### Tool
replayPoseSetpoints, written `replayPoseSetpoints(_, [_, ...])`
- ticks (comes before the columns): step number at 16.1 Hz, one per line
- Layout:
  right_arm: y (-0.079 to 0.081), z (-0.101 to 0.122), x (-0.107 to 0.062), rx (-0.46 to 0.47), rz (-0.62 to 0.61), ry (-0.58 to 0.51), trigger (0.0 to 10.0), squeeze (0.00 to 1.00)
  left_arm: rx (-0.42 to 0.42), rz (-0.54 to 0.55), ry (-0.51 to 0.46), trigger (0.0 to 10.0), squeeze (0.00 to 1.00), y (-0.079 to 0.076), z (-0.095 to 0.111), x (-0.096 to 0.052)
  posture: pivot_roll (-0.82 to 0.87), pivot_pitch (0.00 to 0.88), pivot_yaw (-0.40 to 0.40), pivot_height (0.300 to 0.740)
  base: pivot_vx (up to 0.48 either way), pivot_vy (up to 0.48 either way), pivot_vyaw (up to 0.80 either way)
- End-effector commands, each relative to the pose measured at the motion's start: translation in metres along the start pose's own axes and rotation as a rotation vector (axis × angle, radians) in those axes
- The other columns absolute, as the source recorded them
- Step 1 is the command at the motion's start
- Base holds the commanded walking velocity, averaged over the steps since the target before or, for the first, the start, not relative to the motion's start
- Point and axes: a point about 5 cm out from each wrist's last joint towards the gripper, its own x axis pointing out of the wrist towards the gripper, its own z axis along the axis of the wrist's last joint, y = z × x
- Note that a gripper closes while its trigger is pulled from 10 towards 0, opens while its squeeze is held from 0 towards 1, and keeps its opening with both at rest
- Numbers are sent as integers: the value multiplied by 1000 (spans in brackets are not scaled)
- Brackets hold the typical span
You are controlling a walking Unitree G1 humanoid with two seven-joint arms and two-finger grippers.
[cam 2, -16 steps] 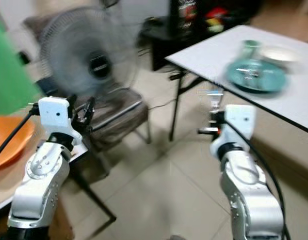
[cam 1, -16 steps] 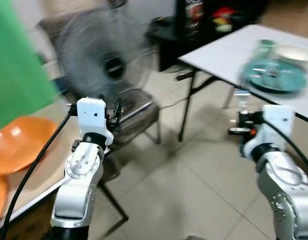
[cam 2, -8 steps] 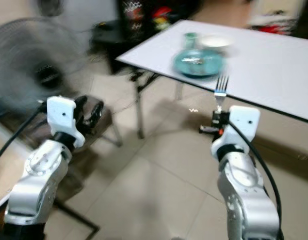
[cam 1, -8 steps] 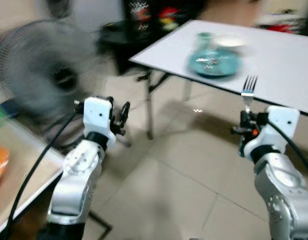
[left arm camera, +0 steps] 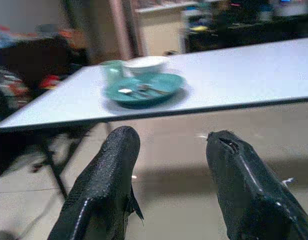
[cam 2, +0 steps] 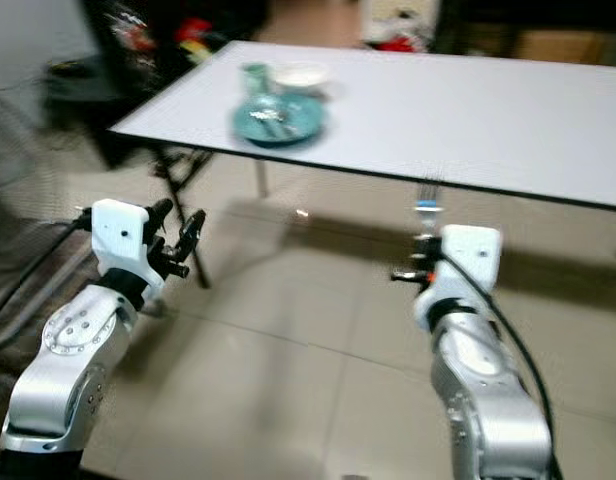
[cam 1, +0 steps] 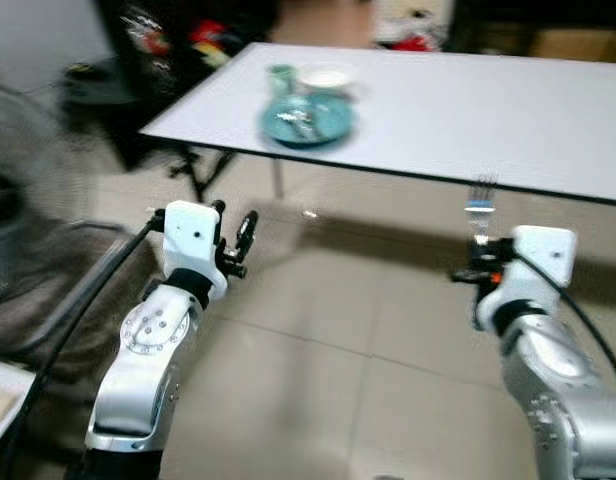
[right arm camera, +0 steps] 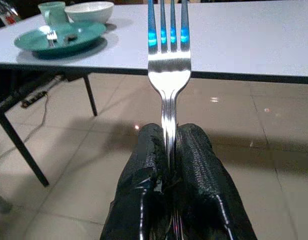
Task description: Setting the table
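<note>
Right hand [right arm camera: 169, 165] clenched on a fork [right arm camera: 168, 75], pinched low on the handle, tines up and pointing toward the table [cam 1: 508, 110]. In the head views the fork [cam 1: 478, 205] stands upright above the right wrist, just short of the table's near edge, not over the top yet.

Left hand [cam 1: 236, 240] released, fingers [left arm camera: 106, 185] spread with nothing between them, held out in front, a little higher than the right. It faces the table's left corner.

On the table, toward the left end, close to the near edge: a teal plate [cam 1: 306, 118] with what looks like cutlery or scraps lying on it (too small and blurred to say which). A white bowl [cam 1: 325, 76] sits just behind the plate, and a green cup [cam 1: 280, 78] just beside the bowl. The three are close together, maybe touching; cannot tell. The wrist views show the same group, plate [right arm camera: 61, 37] in front, cup and bowl behind.

The robot stands on a tiled floor [cam 1: 318, 360], facing the long side of the table. A fan [cam 1: 18, 190] shows blurred at the left edge; clutter behind the table in shadow.

Progress, as a judgement: plate, bowl and cup appear to be placed already. The fork is in hand and nearly delivered. Left to do: close the last gap, reach over the edge, and lay the fork down, probably beside the plate, which is well apart from where the fork is now.
</note>
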Motion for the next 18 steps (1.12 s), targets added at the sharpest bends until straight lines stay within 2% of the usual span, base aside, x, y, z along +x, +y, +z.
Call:
replayPoseSetpoints(1, [2, 7, 0, -21, -2, -36, 10000, 0, 5, -6, 5, 10000, 0, 3, 1, -3, -2, 0, 71, 740, 326, 0, 0])
replayPoseSetpoints(3, [2, 3, 0, -61, 10, -24, 10000, 0, -4, -16, 18, 10000, 0, 1, -2, -3, -5, 0, 76, 740, 347, 0, 0])
replayPoseSetpoints(5, [2, 4, -1, -18, 10, -19, 10000, 0, -4, -45, 13, 10000, 0, 0, 0, -3, -11, 0, 72, 740, 356, 0, 0])
replayPoseSetpoints(11, [2, 3, 0, -12, 14, -21, 10000, 0, 2, -60, 25, 10000, 0, -4, -3, -1, -12, 0, 80, 740, 359, 0, -726])
replayPoseSetpoints(15, [3, 3, 0, -11, 44, -16, 10000, 0, -6, -79, 37, 10000, 0, -7, -7, -1, -23, 0, 90, 740, 359, 0, 0])
replayPoseSetpoints(18, [1, 7, 0, 12, 22, -20, 10000, 0, -13, -76, 36, 10000, 0, -7, -6, 0, -28, 0, 90, 740, 358, 0, 0])
